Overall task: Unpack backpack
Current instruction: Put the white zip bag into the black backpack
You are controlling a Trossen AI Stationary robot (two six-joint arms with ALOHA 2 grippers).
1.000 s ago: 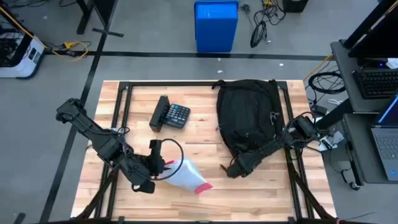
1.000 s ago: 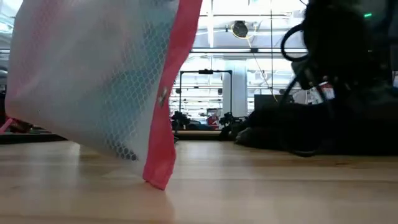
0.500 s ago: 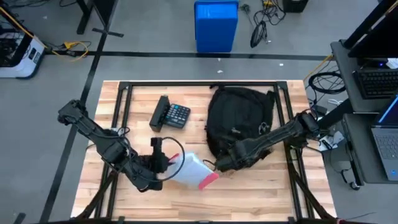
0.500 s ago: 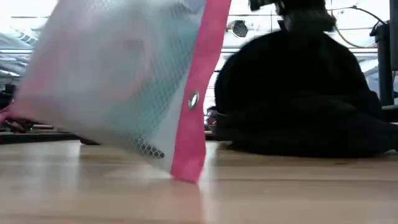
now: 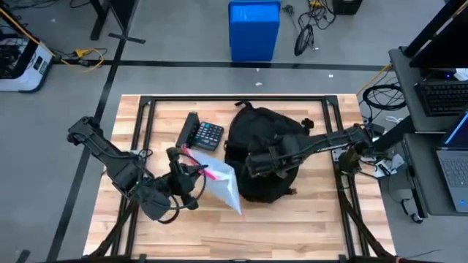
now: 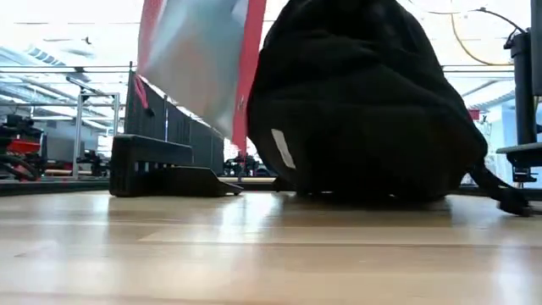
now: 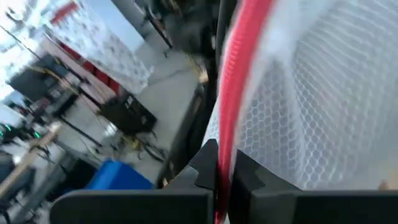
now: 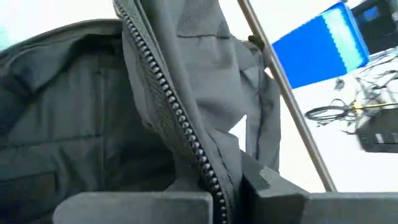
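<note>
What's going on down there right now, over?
Left gripper shut on mesh pouch. Right gripper shut on backpack opening. Calculator beside it.

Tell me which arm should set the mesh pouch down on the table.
Left: its tool is already shut on the white mesh pouch's pink edge; the right tool grips the black fabric backpack.

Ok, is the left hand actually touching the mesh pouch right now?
Touching. The left wrist view shows the left hand with its fingers closed on the mesh pouch's red edge.
</note>
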